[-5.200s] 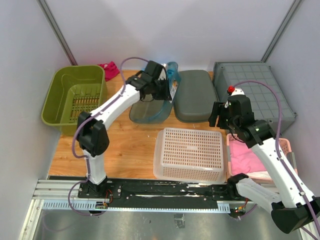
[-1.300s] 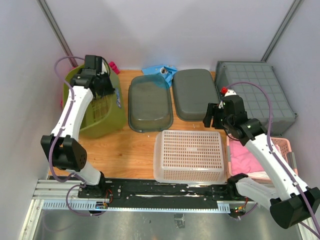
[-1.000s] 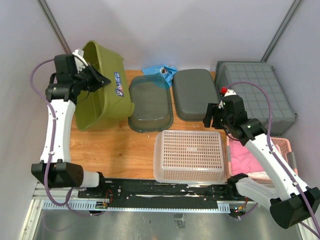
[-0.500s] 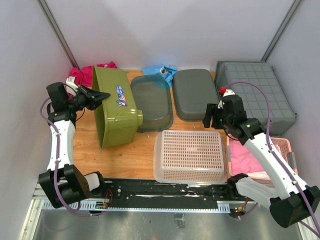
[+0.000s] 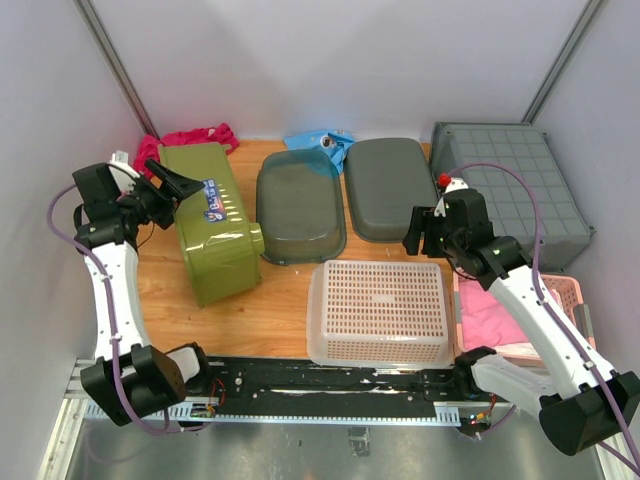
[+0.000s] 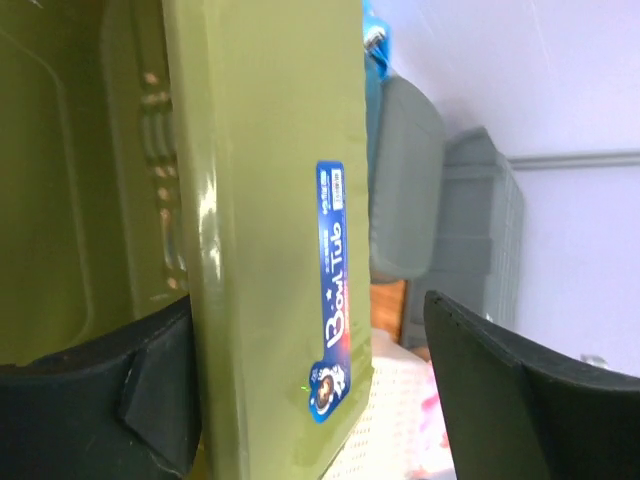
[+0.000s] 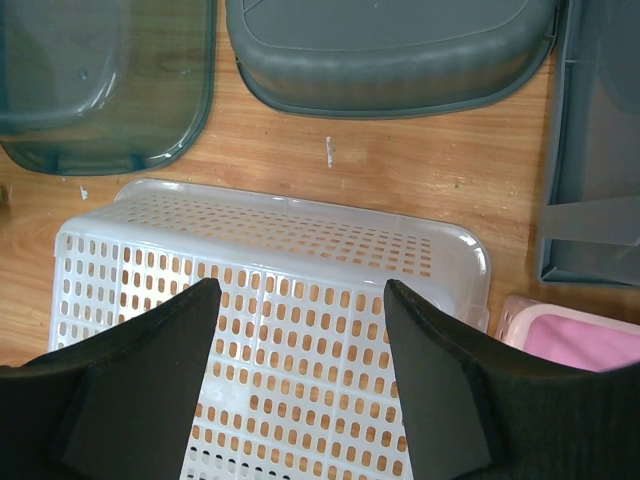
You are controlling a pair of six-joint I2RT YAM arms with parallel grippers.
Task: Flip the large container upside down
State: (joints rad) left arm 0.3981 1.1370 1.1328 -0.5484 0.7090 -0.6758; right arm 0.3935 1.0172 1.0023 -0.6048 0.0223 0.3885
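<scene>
Wooden tabletop (image 5: 270, 300), blue-labelled olive tub (image 5: 205, 245)

Two white-and-black arms on one shared rail.
The left arm (image 5: 112, 290) and right arm (image 5: 548, 312) have white links between bulky black joint housings, and a lilac cable (image 5: 505, 167) loops outside each. The left gripper (image 6: 308, 300) and right gripper (image 7: 300, 290) carry broad matte black fingers. A red knob (image 5: 444, 181) tops the right wrist. The base rail (image 5: 330, 385) is black and aluminium.
</scene>
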